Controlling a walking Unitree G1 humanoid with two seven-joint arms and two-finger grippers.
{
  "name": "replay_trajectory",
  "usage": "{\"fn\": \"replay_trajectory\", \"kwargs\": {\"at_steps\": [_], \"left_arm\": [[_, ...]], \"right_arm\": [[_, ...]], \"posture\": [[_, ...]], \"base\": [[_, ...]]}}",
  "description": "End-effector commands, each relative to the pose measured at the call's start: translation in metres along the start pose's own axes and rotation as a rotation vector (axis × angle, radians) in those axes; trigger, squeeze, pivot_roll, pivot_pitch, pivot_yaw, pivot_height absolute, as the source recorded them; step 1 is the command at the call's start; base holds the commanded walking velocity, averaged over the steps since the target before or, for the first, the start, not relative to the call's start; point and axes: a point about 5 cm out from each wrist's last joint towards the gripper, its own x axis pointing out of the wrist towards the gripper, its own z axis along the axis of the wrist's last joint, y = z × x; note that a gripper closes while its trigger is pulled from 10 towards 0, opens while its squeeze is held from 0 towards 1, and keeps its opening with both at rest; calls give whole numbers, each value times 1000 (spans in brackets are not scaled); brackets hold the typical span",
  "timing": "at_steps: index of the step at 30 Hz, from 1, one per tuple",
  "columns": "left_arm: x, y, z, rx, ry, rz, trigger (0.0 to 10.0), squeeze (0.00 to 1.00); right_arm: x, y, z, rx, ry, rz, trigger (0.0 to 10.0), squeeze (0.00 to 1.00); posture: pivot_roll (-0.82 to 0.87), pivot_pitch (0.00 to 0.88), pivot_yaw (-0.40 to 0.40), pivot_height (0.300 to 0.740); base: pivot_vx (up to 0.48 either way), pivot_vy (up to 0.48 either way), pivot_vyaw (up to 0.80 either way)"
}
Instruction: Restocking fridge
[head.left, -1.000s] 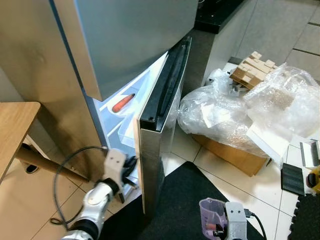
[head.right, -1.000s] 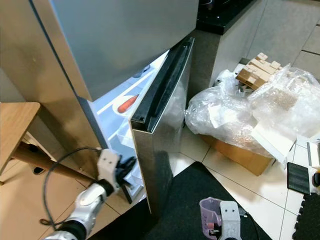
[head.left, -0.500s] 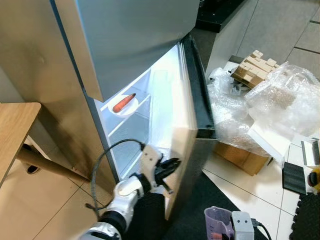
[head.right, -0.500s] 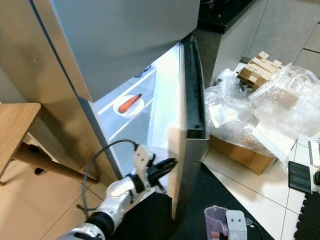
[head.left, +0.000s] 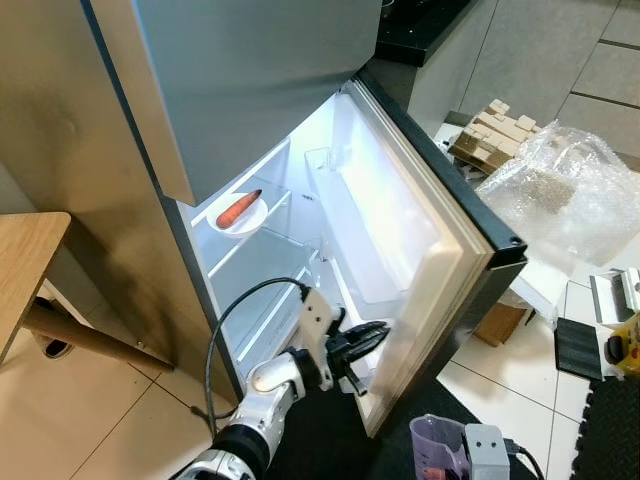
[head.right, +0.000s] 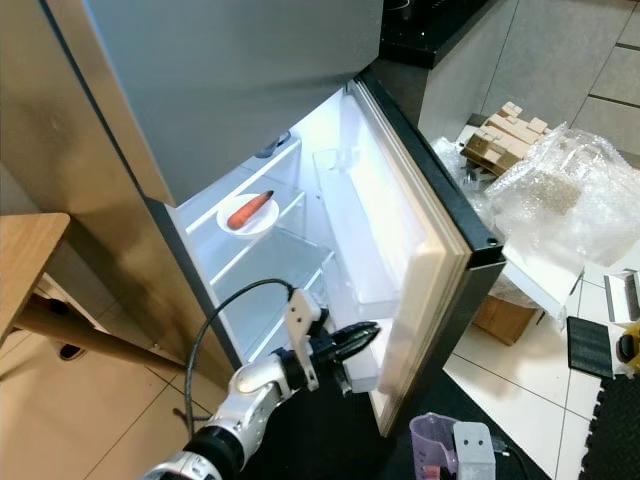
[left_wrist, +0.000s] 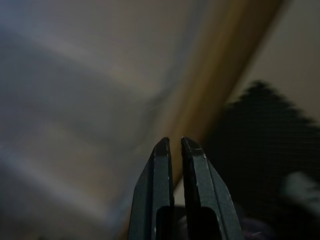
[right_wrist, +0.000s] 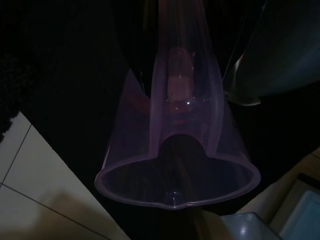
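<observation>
The fridge's lower door (head.left: 430, 235) stands wide open, with its clear door bin (head.left: 375, 250) facing the lit shelves. A carrot (head.left: 238, 208) lies on a white plate (head.left: 243, 224) on the upper shelf. My left gripper (head.left: 380, 329) reaches low along the inner face of the door, near its bottom edge. Its fingers (left_wrist: 162, 160) are pressed nearly together with nothing between them. My right gripper (head.left: 458, 455) is at the bottom of the view, shut on a translucent purple measuring cup (right_wrist: 177, 150).
A wooden table (head.left: 25, 255) stands at the left. Bubble wrap (head.left: 565, 190), a cardboard box (head.left: 498, 322) and wooden blocks (head.left: 490, 130) lie right of the door. A black mat (head.left: 320, 455) covers the floor in front of the fridge.
The lower fridge door has swung from nearly shut to wide open. My left gripper moved right along with the door's lower edge. The right arm stayed put with the cup.
</observation>
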Motion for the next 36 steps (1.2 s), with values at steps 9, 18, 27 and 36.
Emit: {"fn": "replay_trajectory", "kwargs": {"at_steps": [9,18,27,36], "left_arm": [[-98,46,-42,82,258,583,10000,0],[-149,34,-74,30,371,779,10000,0],[-150,25,-82,35,400,800,10000,0],[-151,25,-83,45,424,798,10000,0]], "right_arm": [[13,18,39,-35,-154,88,10000,0],[26,20,108,-95,-356,126,10000,0],[26,-3,120,-152,-367,8,10000,0],[15,-52,98,-109,-274,-296,10000,0]], "posture": [[-150,107,14,740],[-146,111,-4,740],[-137,111,-9,740],[-140,112,2,740]], "base": [[0,0,0],[0,0,0],[0,0,0],[0,0,0]]}}
